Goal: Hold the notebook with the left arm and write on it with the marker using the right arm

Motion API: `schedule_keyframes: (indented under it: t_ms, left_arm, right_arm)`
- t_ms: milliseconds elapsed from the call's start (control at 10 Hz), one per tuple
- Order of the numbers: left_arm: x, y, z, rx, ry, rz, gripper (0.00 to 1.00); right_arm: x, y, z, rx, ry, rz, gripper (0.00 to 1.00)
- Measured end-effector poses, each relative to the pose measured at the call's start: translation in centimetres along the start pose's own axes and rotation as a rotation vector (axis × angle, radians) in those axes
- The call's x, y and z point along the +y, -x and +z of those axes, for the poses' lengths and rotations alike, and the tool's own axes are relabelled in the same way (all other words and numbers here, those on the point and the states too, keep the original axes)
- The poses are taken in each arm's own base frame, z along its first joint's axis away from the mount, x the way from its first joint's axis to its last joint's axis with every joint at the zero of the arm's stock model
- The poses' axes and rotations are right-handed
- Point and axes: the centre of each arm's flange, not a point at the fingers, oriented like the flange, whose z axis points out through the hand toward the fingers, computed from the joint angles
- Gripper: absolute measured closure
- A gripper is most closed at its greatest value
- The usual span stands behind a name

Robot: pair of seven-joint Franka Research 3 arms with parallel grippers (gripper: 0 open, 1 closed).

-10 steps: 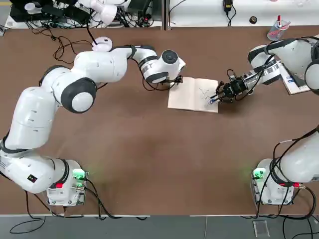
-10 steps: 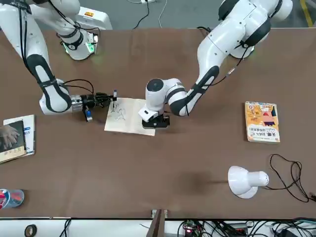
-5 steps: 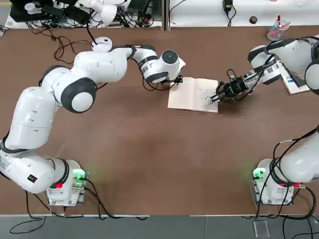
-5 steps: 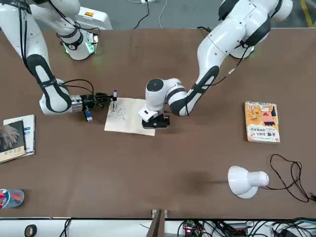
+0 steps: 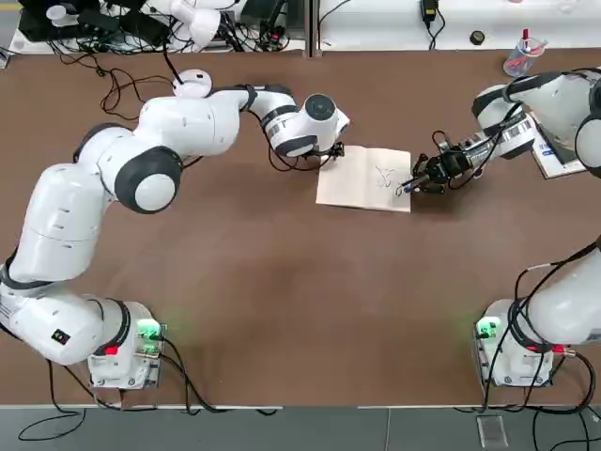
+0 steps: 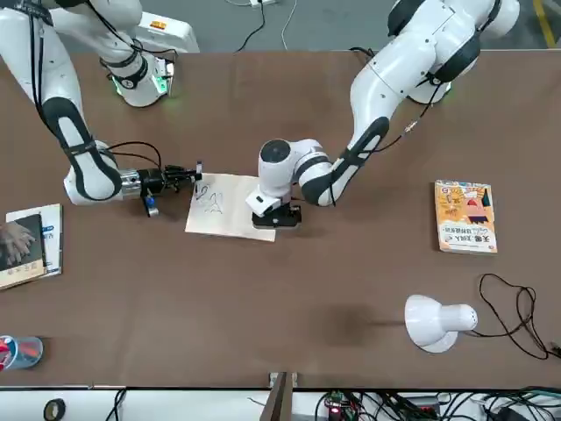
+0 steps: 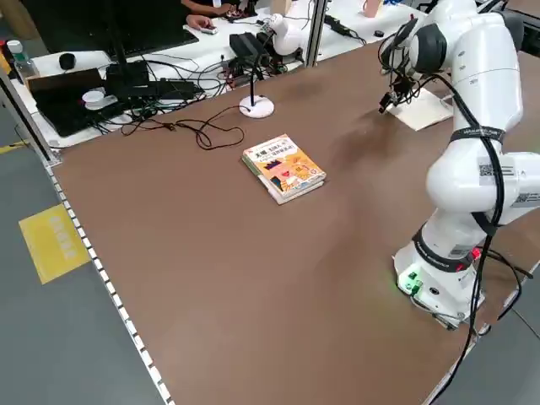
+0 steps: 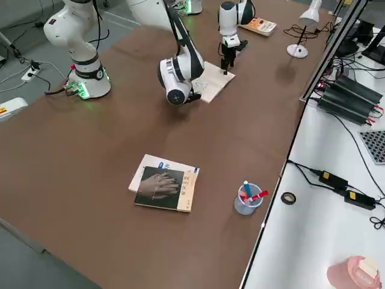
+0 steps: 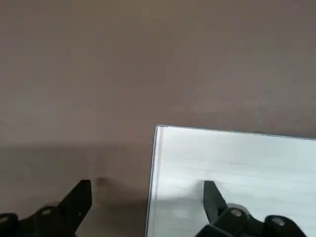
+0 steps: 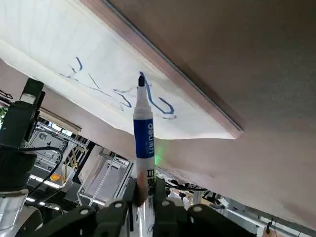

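Note:
The notebook (image 5: 364,178) lies open on the brown table, its cream page carrying blue scribbles (image 10: 118,94). My left gripper (image 5: 329,150) stands open at the notebook's left edge. One of its fingers (image 9: 212,197) rests on the page (image 9: 237,158) and the other finger (image 9: 79,200) on the table beside it. My right gripper (image 5: 429,175) is at the notebook's right edge, shut on the marker (image 10: 143,133). The marker's tip (image 5: 404,188) points at the page's right margin, just past the scribbles. In the front view the marker (image 6: 198,171) stands next to the notebook (image 6: 226,204).
An orange-yellow book (image 6: 465,217) lies on the robot's left side of the table, with a white desk lamp (image 6: 434,323) beyond it. A dark-covered book (image 8: 163,186) and a clear cup of pens (image 8: 248,198) sit at the far right. Cables trail near the lamp.
My right gripper has drawn back toward the robot's right with the marker, its tip shifting from the scribbles toward the page's edge. The left arm and notebook have not moved.

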Motion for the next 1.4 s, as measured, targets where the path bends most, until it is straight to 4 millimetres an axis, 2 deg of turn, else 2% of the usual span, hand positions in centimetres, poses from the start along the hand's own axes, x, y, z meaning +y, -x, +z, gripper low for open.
schedule_keyframes:
  t_ms: [1400]
  left_arm:
    - [0.0, 0.0, 0.0, 0.0, 0.0, 0.0, 0.0]
  right_arm:
    - [-0.02, 0.05, 0.92, -0.008, 0.016, -0.015, 0.82]
